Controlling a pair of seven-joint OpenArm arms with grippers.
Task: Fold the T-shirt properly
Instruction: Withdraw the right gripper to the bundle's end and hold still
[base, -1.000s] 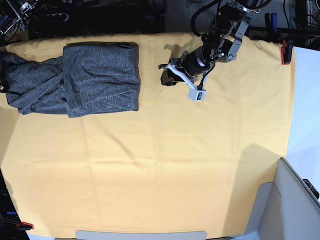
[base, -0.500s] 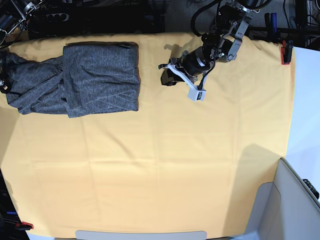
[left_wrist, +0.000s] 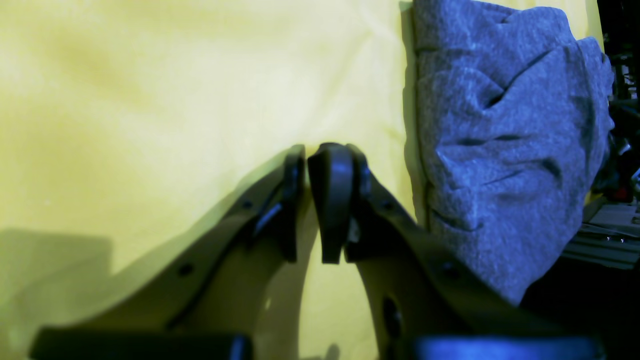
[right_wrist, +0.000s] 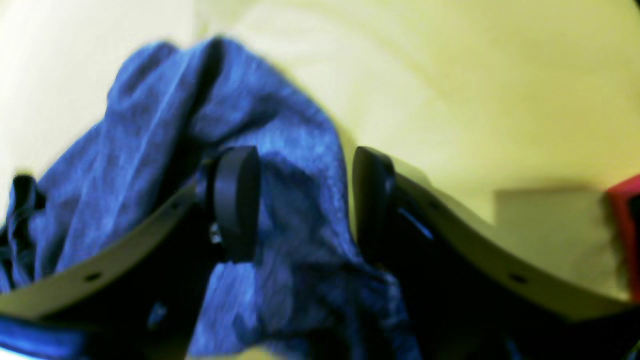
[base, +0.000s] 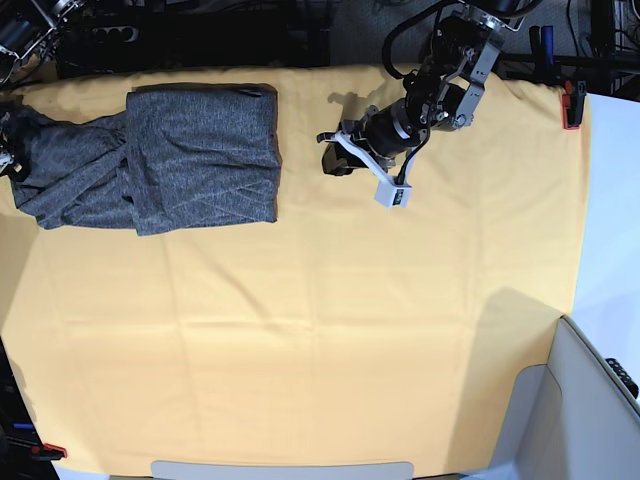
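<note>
The charcoal-grey T-shirt (base: 200, 155) lies at the back left of the yellow cloth (base: 320, 320). Its body is folded into a rectangle and its sleeves (base: 70, 175) are bunched to the left. My left gripper (base: 335, 150) hovers over bare cloth to the right of the shirt. In the left wrist view it (left_wrist: 312, 162) is shut and empty, with the shirt (left_wrist: 500, 150) beside it. My right gripper (base: 9, 158) is at the far left edge by the sleeve end. In the right wrist view it (right_wrist: 302, 200) is open, with sleeve fabric (right_wrist: 300, 240) lying between its fingers.
Red clamps hold the cloth at the back right (base: 572, 105) and front left (base: 50, 452). A grey-white bin (base: 585, 400) stands at the front right corner. Dark stands and cables run behind the table's back edge.
My left arm has barely moved. The right gripper at the left edge has shifted a little, and the sleeve end stayed where it was.
</note>
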